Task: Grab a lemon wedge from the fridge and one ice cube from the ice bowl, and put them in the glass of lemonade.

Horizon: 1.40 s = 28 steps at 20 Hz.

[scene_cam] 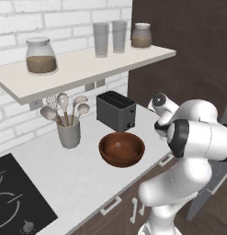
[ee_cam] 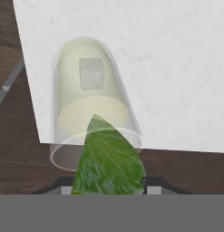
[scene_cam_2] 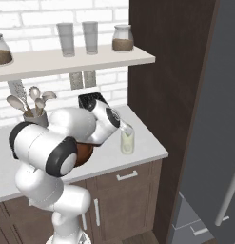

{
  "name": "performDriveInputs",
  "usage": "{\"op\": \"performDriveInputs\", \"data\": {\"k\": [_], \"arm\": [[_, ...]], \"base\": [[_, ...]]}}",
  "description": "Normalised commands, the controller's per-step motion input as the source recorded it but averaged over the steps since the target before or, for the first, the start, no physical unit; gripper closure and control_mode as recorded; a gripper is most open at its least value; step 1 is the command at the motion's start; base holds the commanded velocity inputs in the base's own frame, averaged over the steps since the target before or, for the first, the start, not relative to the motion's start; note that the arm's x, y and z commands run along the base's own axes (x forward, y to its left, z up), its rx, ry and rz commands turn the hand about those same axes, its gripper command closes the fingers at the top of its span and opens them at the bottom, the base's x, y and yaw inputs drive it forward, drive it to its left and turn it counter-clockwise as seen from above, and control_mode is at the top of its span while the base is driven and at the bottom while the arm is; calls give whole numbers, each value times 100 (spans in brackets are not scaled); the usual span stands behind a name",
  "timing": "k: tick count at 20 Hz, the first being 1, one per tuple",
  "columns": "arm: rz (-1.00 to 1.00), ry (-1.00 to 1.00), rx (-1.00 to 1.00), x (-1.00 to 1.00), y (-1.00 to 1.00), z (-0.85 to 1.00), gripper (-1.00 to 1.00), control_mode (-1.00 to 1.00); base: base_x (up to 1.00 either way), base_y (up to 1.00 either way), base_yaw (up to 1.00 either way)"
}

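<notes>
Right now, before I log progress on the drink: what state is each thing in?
Glass: upright, pale drink inside.
Ice cube: in the glass.
Wedge: green, held just over the glass rim.
Gripper: shut on the wedge.
Bowl: upright on the counter.
</notes>
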Motion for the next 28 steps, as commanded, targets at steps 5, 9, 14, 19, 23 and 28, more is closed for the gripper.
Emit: {"op": "performDriveInputs", "data": {"k": [5, 9, 14, 19, 23, 28], "arm": [[-2, 0, 0, 6, -4, -10, 100, -100], [-2, -2, 0, 0, -2, 0, -100, -100], [-2, -2, 0, 0, 0, 0, -100, -100], [-3, -3, 0, -4, 0, 0, -100, -100], [-4, -1, 0, -15, 0, 6, -100, -100], [-3, -7, 0, -34, 1, 38, -100, -100]], "base": [[0, 0, 0], [0, 0, 0], [0, 0, 0], [0, 0, 0], [0, 0, 0], [0, 0, 0]]}}
